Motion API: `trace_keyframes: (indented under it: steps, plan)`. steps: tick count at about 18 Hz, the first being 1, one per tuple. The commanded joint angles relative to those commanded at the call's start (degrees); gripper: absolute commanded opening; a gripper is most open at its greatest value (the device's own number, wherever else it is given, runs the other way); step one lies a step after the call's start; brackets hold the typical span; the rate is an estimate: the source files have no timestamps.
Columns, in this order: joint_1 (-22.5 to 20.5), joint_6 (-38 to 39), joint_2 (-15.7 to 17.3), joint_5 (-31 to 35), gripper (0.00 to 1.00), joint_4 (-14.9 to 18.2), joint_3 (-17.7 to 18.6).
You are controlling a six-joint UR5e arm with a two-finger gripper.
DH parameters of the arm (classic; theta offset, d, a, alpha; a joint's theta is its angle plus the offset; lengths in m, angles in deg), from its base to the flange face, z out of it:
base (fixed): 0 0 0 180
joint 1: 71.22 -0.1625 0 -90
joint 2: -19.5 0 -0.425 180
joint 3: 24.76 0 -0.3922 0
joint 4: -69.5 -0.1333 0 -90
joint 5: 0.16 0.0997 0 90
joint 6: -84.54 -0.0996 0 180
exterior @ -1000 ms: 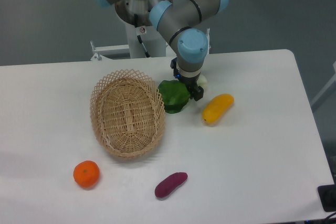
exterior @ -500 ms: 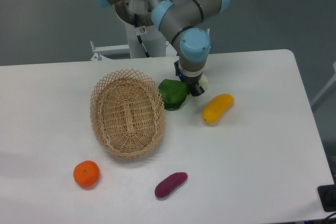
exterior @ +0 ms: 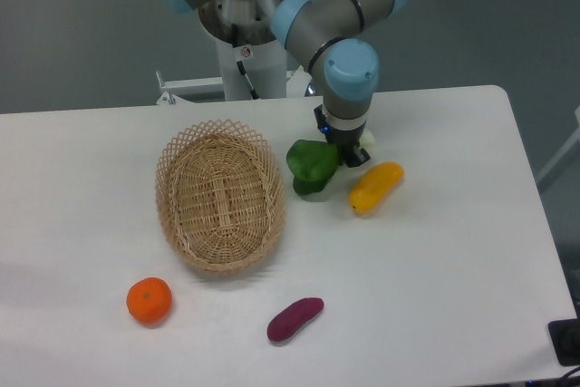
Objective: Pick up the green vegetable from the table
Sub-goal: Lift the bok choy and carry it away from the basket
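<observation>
Since a second ago the arm has swung right and the green vegetable [exterior: 313, 166] has gone with it, away from the basket rim and a little higher in view, its leaves now tilted with a dark shadow beneath them on the white surface [exterior: 435, 251].

Largest of all, the surface fills the scene, rounded at its far right corner. At its far edge the arm [exterior: 340, 20] bends down, its blue-capped wrist pointing at the surface. Left of centre lies the oval wicker basket [exterior: 220, 197], apart from the vegetable now.

The claw [exterior: 347, 147] is closed on the green vegetable at its pale stem end, which peeps out white on the right side of the wrist; the fingers themselves are mostly hidden under the wrist. The leaves hang out to the left of the claw, between the basket and the yellow vegetable [exterior: 375, 186], which lies just right of them. Nearer, the purple sweet potato [exterior: 294, 318] rests alone, and left of it sits the orange [exterior: 149, 300].
</observation>
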Motion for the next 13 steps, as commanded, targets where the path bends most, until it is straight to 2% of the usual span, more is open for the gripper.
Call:
trace_keyframes:
  steps: [4, 9, 13]
  plan:
    - [-0.3, 1.0, -0.1, -0.7, 0.42, 6.6, -6.3]
    - [-2.7, 1.0, -0.2, -4.3, 0.42, 7.0, -10.7]
    - [-3.3, 1.2, -2.0, -4.4, 0.42, 6.8, -14.9]
